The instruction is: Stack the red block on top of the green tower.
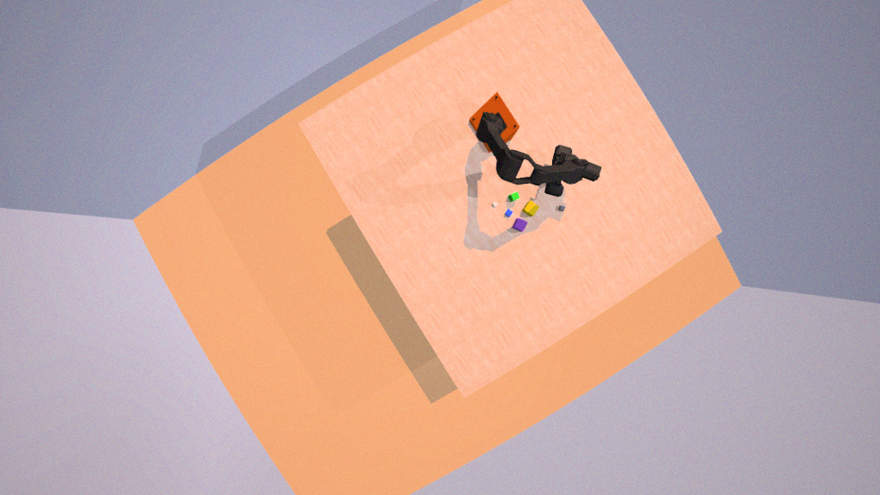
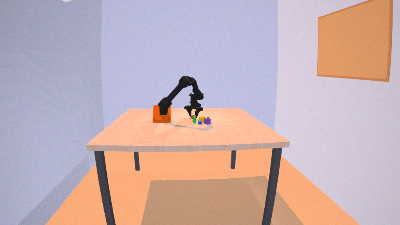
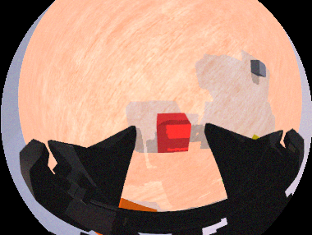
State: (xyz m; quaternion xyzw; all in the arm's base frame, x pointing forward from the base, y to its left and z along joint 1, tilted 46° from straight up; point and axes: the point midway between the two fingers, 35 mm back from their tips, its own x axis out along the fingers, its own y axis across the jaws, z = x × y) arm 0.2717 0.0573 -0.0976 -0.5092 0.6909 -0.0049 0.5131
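The red block sits on the table, between the two fingertips of my gripper. My gripper points down and is open, with a gap between the block and each finger in the wrist view. In the top view the arm hides the red block and the fingertips. The green tower stands upright, nearer to the exterior view than the red block. It is out of sight in the wrist view.
A yellow block, a purple block and a small blue block stand near the tower. A tiny white block lies beside it. A small grey block lies beyond the yellow one.
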